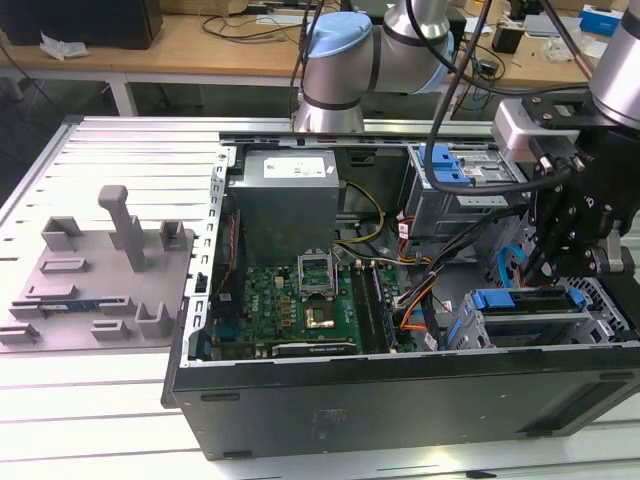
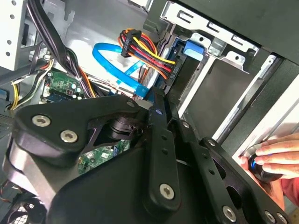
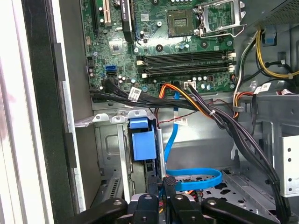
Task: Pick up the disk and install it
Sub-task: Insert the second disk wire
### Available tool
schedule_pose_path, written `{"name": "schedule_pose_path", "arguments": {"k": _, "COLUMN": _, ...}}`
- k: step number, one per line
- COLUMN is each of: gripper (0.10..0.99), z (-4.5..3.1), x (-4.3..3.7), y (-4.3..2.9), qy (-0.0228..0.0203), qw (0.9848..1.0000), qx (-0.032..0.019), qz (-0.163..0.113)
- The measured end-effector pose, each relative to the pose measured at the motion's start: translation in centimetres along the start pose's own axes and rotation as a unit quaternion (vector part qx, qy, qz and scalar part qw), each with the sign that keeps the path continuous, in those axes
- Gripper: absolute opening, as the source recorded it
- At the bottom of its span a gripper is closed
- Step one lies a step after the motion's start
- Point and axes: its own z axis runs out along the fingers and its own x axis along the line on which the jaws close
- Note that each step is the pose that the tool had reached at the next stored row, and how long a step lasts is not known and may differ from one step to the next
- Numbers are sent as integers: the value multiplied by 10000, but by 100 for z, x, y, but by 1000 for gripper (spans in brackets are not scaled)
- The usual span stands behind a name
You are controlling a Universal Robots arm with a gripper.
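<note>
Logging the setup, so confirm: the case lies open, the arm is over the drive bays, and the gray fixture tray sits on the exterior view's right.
Wrong side: the exterior view shows the gray fixture tray on its left, beside the case. The case is open, the arm over the drive bays.
</note>
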Motion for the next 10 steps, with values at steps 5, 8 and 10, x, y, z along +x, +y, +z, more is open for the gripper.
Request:
{"name": "schedule_pose_path", "arguments": {"k": 5, "gripper": 161, "z": 22, "x": 20, "y": -16, "qy": 0, "qw": 10000, "qx": -2, "qz": 0}}
{"name": "schedule_pose_path", "arguments": {"k": 8, "gripper": 161, "z": 33, "x": 28, "y": -21, "qy": 0, "qw": 10000, "qx": -2, "qz": 0}}
{"name": "schedule_pose_path", "arguments": {"k": 10, "gripper": 161, "z": 40, "x": 30, "y": -26, "qy": 1, "qw": 10000, "qx": -2, "qz": 0}}
